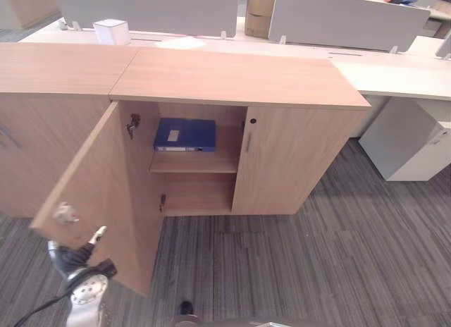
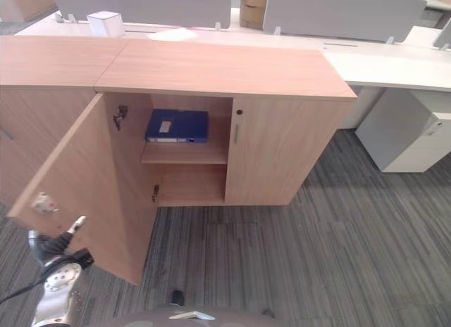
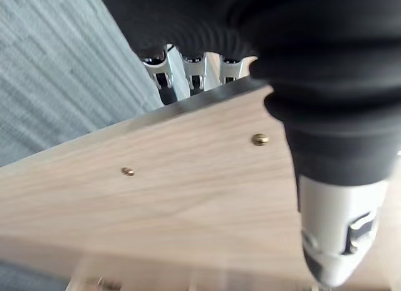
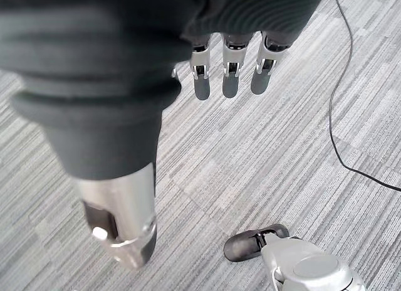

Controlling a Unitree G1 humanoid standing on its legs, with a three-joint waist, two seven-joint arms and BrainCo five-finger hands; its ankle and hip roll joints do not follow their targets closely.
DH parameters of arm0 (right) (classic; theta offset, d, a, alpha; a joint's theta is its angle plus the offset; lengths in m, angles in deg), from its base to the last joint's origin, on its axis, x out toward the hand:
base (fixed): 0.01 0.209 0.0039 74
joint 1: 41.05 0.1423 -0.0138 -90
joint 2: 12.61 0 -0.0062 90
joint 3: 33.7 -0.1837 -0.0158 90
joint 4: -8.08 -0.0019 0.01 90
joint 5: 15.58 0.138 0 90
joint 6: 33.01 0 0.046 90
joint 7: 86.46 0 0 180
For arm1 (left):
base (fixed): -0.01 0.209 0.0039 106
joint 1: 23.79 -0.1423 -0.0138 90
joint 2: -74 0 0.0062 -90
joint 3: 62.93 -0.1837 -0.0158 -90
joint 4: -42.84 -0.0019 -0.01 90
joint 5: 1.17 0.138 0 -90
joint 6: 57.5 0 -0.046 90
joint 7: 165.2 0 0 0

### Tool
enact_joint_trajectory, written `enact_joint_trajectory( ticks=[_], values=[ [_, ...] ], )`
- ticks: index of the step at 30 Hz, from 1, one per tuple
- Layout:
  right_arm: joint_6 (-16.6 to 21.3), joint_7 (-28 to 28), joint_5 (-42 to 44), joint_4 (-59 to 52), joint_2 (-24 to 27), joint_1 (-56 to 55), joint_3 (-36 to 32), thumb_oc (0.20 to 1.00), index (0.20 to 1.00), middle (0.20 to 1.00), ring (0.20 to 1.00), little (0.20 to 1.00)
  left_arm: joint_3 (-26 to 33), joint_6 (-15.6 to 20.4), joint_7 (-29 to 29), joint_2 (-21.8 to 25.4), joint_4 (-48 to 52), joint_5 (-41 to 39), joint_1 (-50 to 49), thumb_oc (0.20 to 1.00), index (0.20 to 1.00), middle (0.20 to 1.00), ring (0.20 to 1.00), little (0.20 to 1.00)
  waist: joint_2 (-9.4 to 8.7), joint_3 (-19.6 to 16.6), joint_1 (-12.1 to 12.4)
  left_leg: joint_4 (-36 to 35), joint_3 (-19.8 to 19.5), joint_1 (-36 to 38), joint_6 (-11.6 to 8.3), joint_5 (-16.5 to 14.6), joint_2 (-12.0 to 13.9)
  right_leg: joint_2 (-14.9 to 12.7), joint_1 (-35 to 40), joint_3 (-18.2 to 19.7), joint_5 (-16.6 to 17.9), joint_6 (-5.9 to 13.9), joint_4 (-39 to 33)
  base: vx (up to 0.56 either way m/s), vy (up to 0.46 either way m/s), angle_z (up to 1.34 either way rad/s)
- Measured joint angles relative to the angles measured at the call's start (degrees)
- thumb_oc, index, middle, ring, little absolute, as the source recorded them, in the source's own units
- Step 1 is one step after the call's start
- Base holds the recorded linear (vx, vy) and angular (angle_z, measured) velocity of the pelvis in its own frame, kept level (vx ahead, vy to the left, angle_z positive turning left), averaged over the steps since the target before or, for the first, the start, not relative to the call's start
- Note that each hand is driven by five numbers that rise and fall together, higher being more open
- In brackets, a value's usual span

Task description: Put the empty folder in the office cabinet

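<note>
Blue folder point(image 1: 184, 134) lies flat on the cabinet point(image 1: 296, 158) shelf. Left robot hand point(image 3: 326, 178) is spread open at the open door point(image 1: 91, 193) edge at 8 o'clock; right robot hand point(image 4: 229, 68) hangs relaxed, empty.

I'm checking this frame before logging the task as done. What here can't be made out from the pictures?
- Left hand: in its wrist view the door's edge hides the fingertips, so whether they touch the door can't be told.
- Folder: from the head it lies on the upper shelf; whether it is empty can't be seen.
- Cabinet's right half: its shut door hides the inside.
- Lower shelf: the open door covers part of it.
- Right hand: hangs open over carpet.
</note>
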Motion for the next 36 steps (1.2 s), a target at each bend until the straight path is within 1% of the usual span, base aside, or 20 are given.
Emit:
enact_joint_trajectory(
  ticks=[1,3,6,7,10,14,15,18,19,20,21,23,24,25,26,27,28,29,33,36],
  values=[
    [0.1,0.2,-0.2,0.0,-0.4,1.1,0.1,1.0,1.0,1.0,1.0,1.0,-5.7,-0.1,-3.2,0.2,2.5,-2.3,-1.0,1.0,1.0,1.0,1.0,1.0,0.1,0.1,-0.1,-0.2,0.0,0.0,-0.01,0.0,0.0,0.0,-0.1,0.1,0.0,0.0,0.0,0.0,0.0,0.0],
    [0.1,0.6,-0.5,0.1,-0.7,1.6,0.1,1.0,1.0,1.0,1.0,1.0,-10.6,-0.1,-7.2,1.0,4.5,-3.4,-1.5,1.0,1.0,1.0,1.0,1.0,0.15,0.1,-0.1,-0.2,0.1,0.0,-0.01,0.0,0.0,0.0,-0.1,0.2,0.0,0.0,0.0,0.0,0.0,0.0],
    [0.0,0.8,-0.5,0.3,-0.8,2.5,0.9,1.0,1.0,1.0,1.0,1.0,-15.6,-0.1,-12.7,0.3,6.5,-7.5,-0.8,1.0,1.0,1.0,1.0,1.0,0.3,0.1,-1.2,-0.3,0.1,0.2,-0.01,0.0,0.0,0.0,-0.1,0.8,0.0,0.01,-0.3,0.02,-0.012,-0.12],
    [0.0,0.8,-0.6,0.4,-0.8,3.0,1.1,1.0,1.0,1.0,1.0,1.0,-19.8,-0.7,-15.8,0.4,9.3,-11.3,-0.8,1.0,1.0,1.0,1.0,1.0,0.59,0.0,-2.1,-0.3,0.3,0.2,0.0,0.0,0.1,0.1,-0.1,1.3,0.1,0.1,-1.0,0.02,-0.006,-0.16],
    [-0.1,1.2,-0.9,0.4,-0.8,2.4,1.1,1.0,1.0,1.0,1.0,1.0,-21.6,-1.3,-19.4,0.1,10.9,-14.4,-0.9,1.0,1.0,1.0,1.0,1.0,1.08,-0.3,-3.0,-0.3,0.8,0.9,0.01,0.0,0.1,0.2,0.2,1.5,0.1,0.13,-1.0,0.02,-0.008,-0.11],
    [-0.2,1.6,-0.9,0.5,-0.8,1.4,1.1,1.0,1.0,1.0,1.0,1.0,-21.3,-1.4,-19.8,0.5,10.3,-15.6,-1.9,1.0,1.0,1.0,1.0,1.0,2.06,-0.8,-3.7,-0.3,0.7,1.3,0.07,-0.1,0.1,0.2,1.0,1.5,0.1,0.13,-1.2,0.01,-0.006,-0.01],
    [-0.2,1.8,-0.9,0.4,-0.8,1.6,1.0,1.0,1.0,1.0,1.0,1.0,-20.7,-1.2,-20.3,0.9,7.9,-14.5,-2.7,1.0,1.0,1.0,1.0,1.0,2.79,-1.3,-3.8,-0.3,0.7,1.2,0.1,-0.1,0.1,0.3,1.1,1.5,0.1,0.13,-1.4,0.0,0.0,0.0],
    [-0.3,1.8,-0.9,-0.2,-0.9,2.2,1.1,1.0,1.0,1.0,1.0,1.0,-17.5,-2.1,-19.6,1.1,-6.7,-8.1,-3.0,1.0,1.0,1.0,1.0,1.0,3.41,-2.0,-4.1,-0.3,0.8,2.1,0.1,-0.4,0.1,0.7,2.1,1.5,1.1,0.27,-2.8,0.0,0.002,-0.01],
    [-0.7,1.9,-0.9,-0.4,-0.9,2.8,1.6,1.0,1.0,1.0,1.0,1.0,-16.5,-1.9,-19.1,1.1,-15.7,-2.7,-2.1,1.0,1.0,1.0,1.0,1.0,3.64,-2.1,-4.1,-0.3,0.7,2.0,0.11,-0.3,0.2,0.9,2.0,1.4,1.2,0.12,-2.9,0.0,0.0,0.0],
    [-0.7,1.9,-0.9,-0.4,-0.9,2.8,1.6,1.0,1.0,1.0,1.0,1.0,-16.5,-1.9,-19.1,1.1,-15.7,-2.7,-2.1,1.0,1.0,1.0,1.0,1.0,3.64,-2.1,-4.1,-0.3,0.7,2.0,0.11,-0.3,0.2,0.9,2.0,1.4,1.2,0.12,-2.9,0.0,0.0,0.0],
    [-0.7,1.9,-1.0,-1.6,-0.9,3.1,1.9,1.0,1.0,1.0,1.0,1.0,-16.2,-3.3,-17.9,1.4,-25.2,2.9,-1.4,1.0,1.0,1.0,1.0,1.0,3.55,-2.1,-4.1,-0.3,0.7,2.0,0.3,-0.2,0.3,1.2,2.1,1.4,1.3,-0.04,-2.9,0.0,0.0,0.0],
    [-0.6,2.0,-1.0,-1.9,-0.9,3.8,1.9,1.0,1.0,1.0,1.0,1.0,-16.3,-3.5,-17.6,1.8,-28.5,6.5,-1.6,1.0,1.0,1.0,1.0,1.0,3.48,-2.1,-3.9,-0.3,0.7,1.9,0.29,-0.2,0.4,1.2,2.1,1.4,1.3,-0.08,-2.9,0.0,0.0,0.0],
    [-0.6,2.0,-1.0,-1.9,-0.9,3.8,1.9,1.0,1.0,1.0,1.0,1.0,-16.3,-3.5,-17.6,1.8,-28.5,6.5,-1.6,1.0,1.0,1.0,1.0,1.0,3.48,-2.1,-3.9,-0.3,0.7,1.9,0.29,-0.2,0.4,1.2,2.1,1.4,1.3,-0.08,-2.9,0.0,0.035,0.0],
    [-0.3,3.3,-0.9,-2.1,-1.5,6.0,2.1,1.0,1.0,1.0,1.0,1.0,-16.7,-2.9,-15.3,1.1,-52.8,17.0,3.1,1.0,1.0,1.0,1.0,1.0,3.61,-2.3,-4.3,-0.3,0.8,2.2,0.06,-0.2,0.4,1.2,2.3,1.3,1.3,-0.09,-2.9,0.0,0.028,-0.04],
    [0.1,3.6,-1.0,-2.5,-1.9,6.8,3.7,1.0,1.0,1.0,1.0,1.0,-15.5,-2.5,-13.9,0.0,-64.8,19.4,5.9,1.0,1.0,1.0,1.0,1.0,3.42,-2.6,-4.6,-0.3,0.9,2.4,-0.14,-0.5,0.4,1.2,2.5,1.3,1.2,-0.15,-2.9,0.01,0.037,-0.07],
    [0.4,3.8,-1.0,-2.5,-2.5,7.2,5.4,1.0,1.0,1.0,1.0,1.0,-13.1,-3.3,-12.6,-0.9,-74.8,20.7,7.9,1.0,1.0,1.0,1.0,1.0,3.71,-2.7,-5.0,-0.3,1.1,2.5,-0.38,-0.7,0.4,1.2,2.8,1.4,1.2,-0.2,-2.9,0.02,0.027,-0.06],
    [0.4,3.7,-1.1,-2.6,-3.4,7.2,6.6,1.0,1.0,1.0,1.0,1.0,-11.6,-5.6,-11.6,-1.9,-78.0,21.0,6.2,1.0,1.0,1.0,1.0,1.0,3.74,-2.8,-5.3,-0.3,1.1,2.4,-0.21,-1.2,0.4,1.1,2.8,1.4,1.1,-0.31,-2.9,0.03,0.026,0.0],
    [0.3,3.6,-1.1,-2.5,-3.8,6.7,7.3,1.0,1.0,1.0,1.0,1.0,-11.5,-5.6,-11.6,-2.4,-76.4,21.0,4.2,1.0,1.0,1.0,1.0,1.0,3.63,-2.9,-5.0,-0.3,1.1,2.4,-0.19,-1.2,0.3,1.0,2.5,1.3,1.1,-0.38,-2.9,0.02,0.017,0.05],
    [0.6,3.1,-1.0,-2.6,-4.2,6.0,8.2,1.0,1.0,1.0,1.0,1.0,-11.6,-5.0,-11.4,-4.1,-68.1,20.0,0.8,1.0,1.0,1.0,1.0,1.0,3.53,-3.3,-2.4,-0.3,0.9,1.9,-0.1,-1.1,-0.1,0.5,1.8,1.2,1.1,-0.37,-2.4,0.0,0.004,0.05],
    [1.4,3.0,-1.0,-2.6,-4.8,6.1,8.2,1.0,1.0,1.0,1.0,1.0,-9.2,-3.6,-10.9,-4.4,-66.6,16.4,1.9,1.0,1.0,1.0,1.0,1.0,3.68,-4.1,-2.3,-0.3,0.7,1.6,-0.1,-1.1,-0.1,0.3,2.1,0.9,1.1,-0.32,-2.4,0.01,-0.003,0.02]
  ],
)
